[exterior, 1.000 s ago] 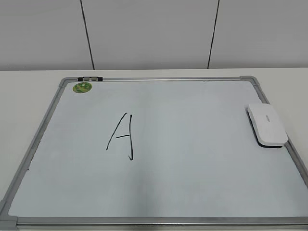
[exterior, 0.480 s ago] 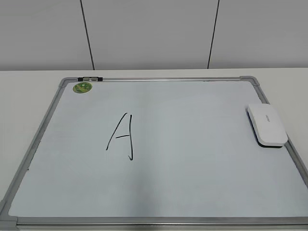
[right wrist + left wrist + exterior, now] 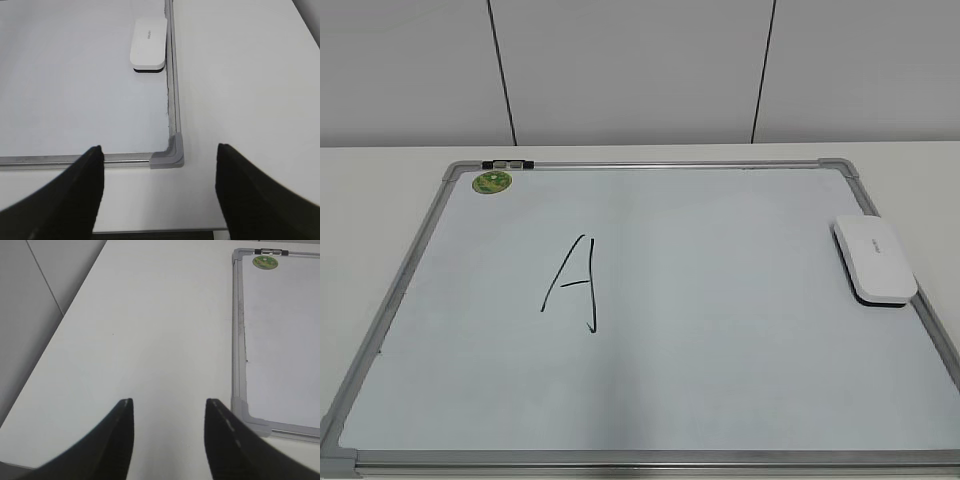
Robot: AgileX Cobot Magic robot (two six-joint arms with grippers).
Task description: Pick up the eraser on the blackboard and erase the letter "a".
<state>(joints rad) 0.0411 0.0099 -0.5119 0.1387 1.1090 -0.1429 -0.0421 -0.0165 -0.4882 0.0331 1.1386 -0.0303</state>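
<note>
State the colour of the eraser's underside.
Black, a thin dark strip under the white eraser; the right wrist view shows it best.

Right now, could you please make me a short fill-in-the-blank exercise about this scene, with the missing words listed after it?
1. The eraser lies at the ____ edge of the whiteboard in the exterior view.
2. The only letter visible on the board is a capital ____.
3. The round sticker near the board's corner is ____ in colour.
4. The right tool is ____, with nothing between its fingers.

Missing words: right; A; green; open
</note>
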